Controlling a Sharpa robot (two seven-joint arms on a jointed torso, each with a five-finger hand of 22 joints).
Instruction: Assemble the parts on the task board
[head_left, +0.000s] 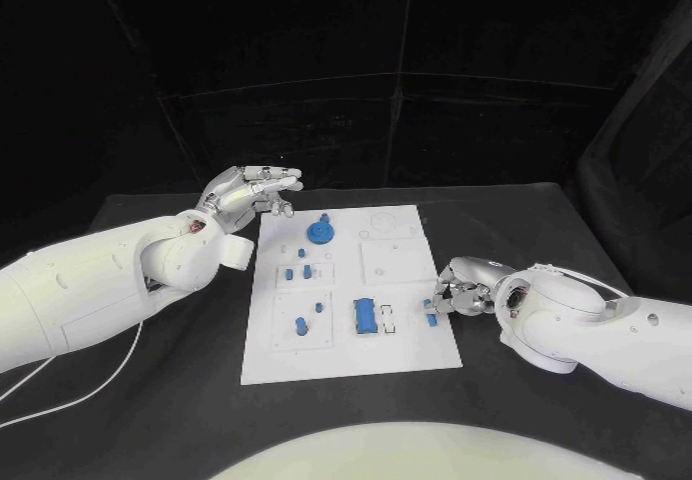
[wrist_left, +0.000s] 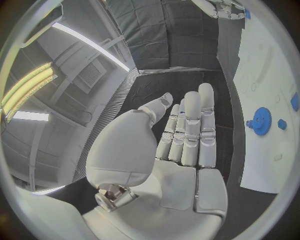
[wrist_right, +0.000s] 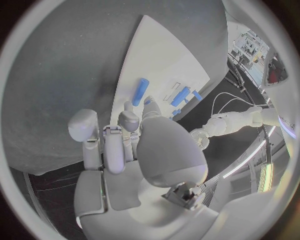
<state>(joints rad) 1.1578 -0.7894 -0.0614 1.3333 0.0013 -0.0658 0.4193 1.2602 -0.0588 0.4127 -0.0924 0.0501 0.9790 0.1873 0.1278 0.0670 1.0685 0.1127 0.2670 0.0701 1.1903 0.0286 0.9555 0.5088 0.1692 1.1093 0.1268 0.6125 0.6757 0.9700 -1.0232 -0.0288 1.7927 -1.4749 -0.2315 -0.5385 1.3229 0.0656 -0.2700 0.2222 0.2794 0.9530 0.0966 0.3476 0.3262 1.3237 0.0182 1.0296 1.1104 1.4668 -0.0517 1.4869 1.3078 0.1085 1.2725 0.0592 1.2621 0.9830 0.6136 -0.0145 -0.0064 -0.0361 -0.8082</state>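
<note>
Parts (head_left: 365, 317) lay blue across the white task board (head_left: 404, 345) mid-table: a gear (head_left: 320, 233) near its far end, a long block lower down, small pegs between. I judged my right hand (head_left: 459, 287), at the board's right edge, was picking a small piece (head_left: 431, 304); whether it gripped, I couldn't tell. Seating would need careful alignment. My left hand (head_left: 253, 190) hovered spread, holding nothing.

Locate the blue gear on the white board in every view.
Head view: blue gear at the far end of the board, beside the left hand.
Left wrist view: gear on the board, beyond the fingers.
Right wrist view: I cannot find it.
Shared landmark: the white board.
</note>
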